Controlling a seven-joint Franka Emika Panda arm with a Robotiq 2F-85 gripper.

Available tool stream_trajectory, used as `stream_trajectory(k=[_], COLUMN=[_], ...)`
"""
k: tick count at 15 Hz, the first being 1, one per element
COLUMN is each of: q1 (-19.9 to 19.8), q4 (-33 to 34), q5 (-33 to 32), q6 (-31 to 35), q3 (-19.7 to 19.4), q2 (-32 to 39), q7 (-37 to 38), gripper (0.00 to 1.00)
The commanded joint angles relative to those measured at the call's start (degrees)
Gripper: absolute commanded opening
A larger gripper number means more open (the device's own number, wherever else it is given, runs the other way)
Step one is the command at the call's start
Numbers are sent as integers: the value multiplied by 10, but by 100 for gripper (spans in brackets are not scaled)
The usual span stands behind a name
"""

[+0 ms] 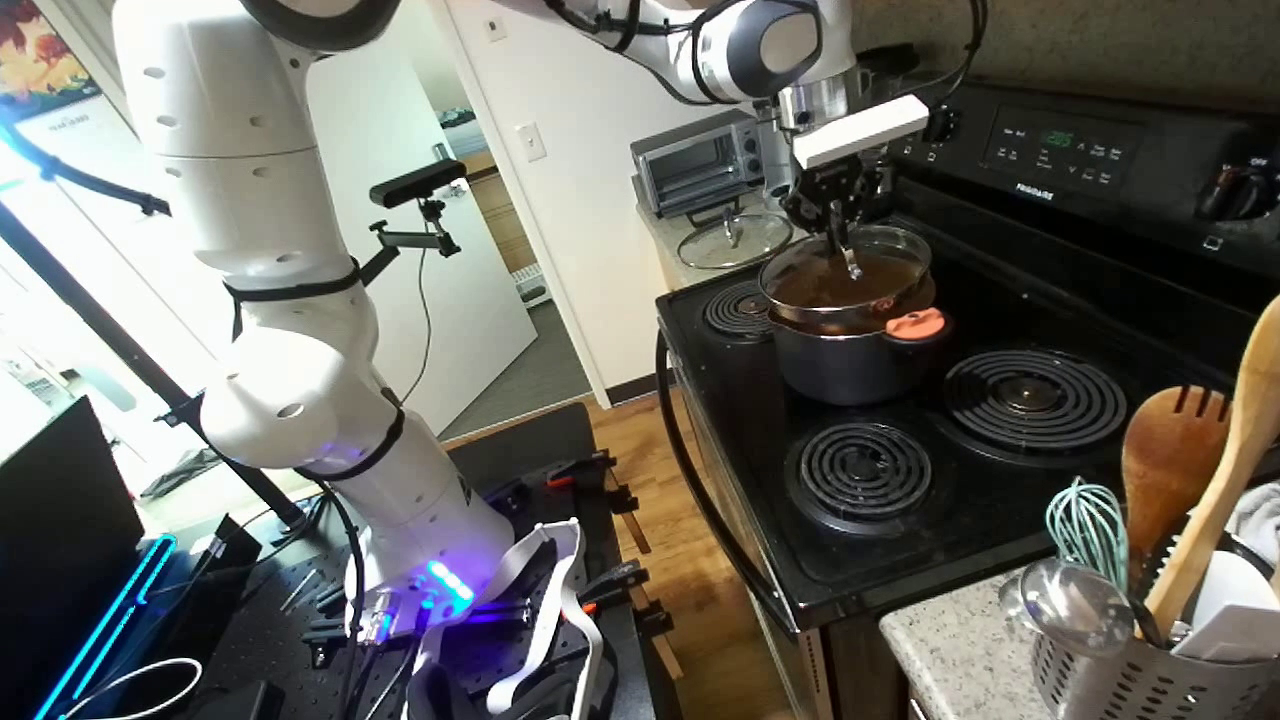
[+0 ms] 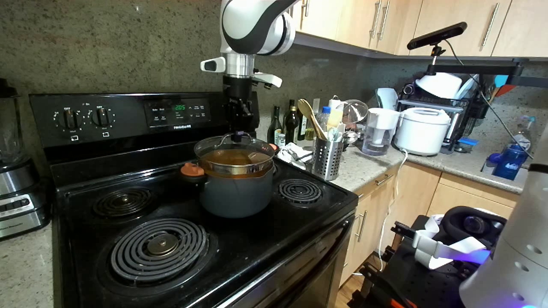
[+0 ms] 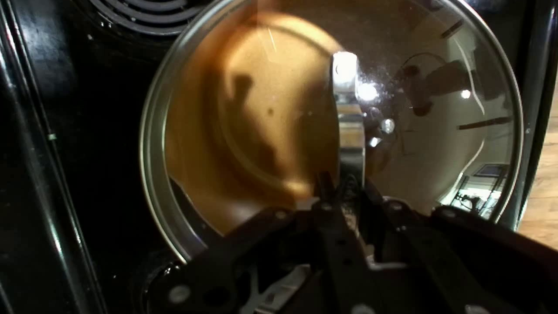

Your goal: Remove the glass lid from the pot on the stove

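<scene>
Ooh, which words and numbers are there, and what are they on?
"FRIGIDAIRE": raised back panel of the black electric stove.
"205", colon unclear: the panel's green digital display.
"OFF": above a round black knob.
Too small or blurred: the panel's other labels; markings on the blue plastic bottle, silver-and-black blender, colourful poster.

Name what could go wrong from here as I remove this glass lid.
The gripper is shut on the narrow metal handle alone, so the glass lid could swing or slip. Its rim looks barely above the pot; moving sideways too soon might clip the pot's rim or an orange handle cover. Another glass lid lies by the toaster oven; setting this one there could knock them together.
</scene>
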Motion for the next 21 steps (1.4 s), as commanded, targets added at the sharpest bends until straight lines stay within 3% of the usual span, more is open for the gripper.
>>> stream_trajectory(k=[1, 8, 21], q1=[-3, 11, 79], q4=[-21, -36, -67], q5=[15, 5, -68], q6=[-7, -12, -34], q3=[5, 10, 35], q2=[-44, -73, -96], q7=[-25, -38, -57], gripper=[4, 4, 4])
